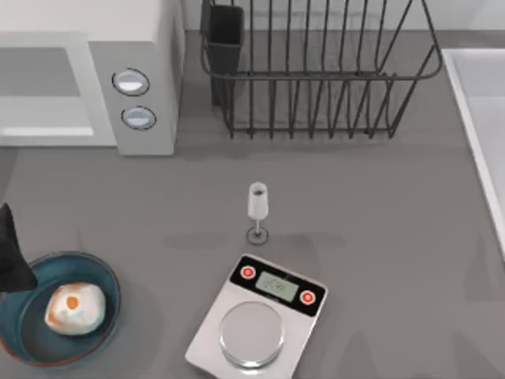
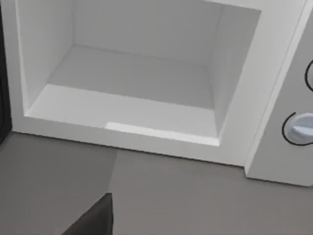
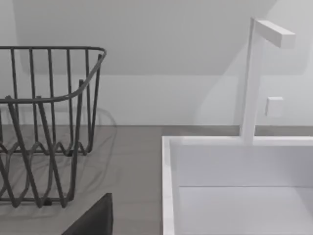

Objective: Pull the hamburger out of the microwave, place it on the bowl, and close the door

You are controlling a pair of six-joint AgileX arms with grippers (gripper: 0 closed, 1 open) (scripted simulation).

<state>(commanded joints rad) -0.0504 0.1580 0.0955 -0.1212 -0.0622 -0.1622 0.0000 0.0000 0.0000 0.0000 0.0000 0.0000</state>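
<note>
The hamburger (image 1: 73,308), a cream lump with an orange spot, lies in the dark blue-teal bowl (image 1: 106,324) at the table's front left. My left gripper (image 1: 9,254) shows as a dark shape at the left edge, over the bowl's left rim and apart from the hamburger. The white microwave (image 1: 146,24) stands at the back left. Its cavity (image 2: 132,73) is open and bare in the left wrist view. A dark strip (image 2: 3,78) beside the opening looks like the edge of the swung-out door. A dark part of my right gripper (image 3: 93,220) shows in the right wrist view.
A black wire dish rack (image 1: 316,71) stands at the back middle. A wine glass (image 1: 257,207) stands mid-table, with a kitchen scale (image 1: 256,320) in front of it. A white sink (image 3: 234,186) with a faucet (image 3: 257,73) lies at the right.
</note>
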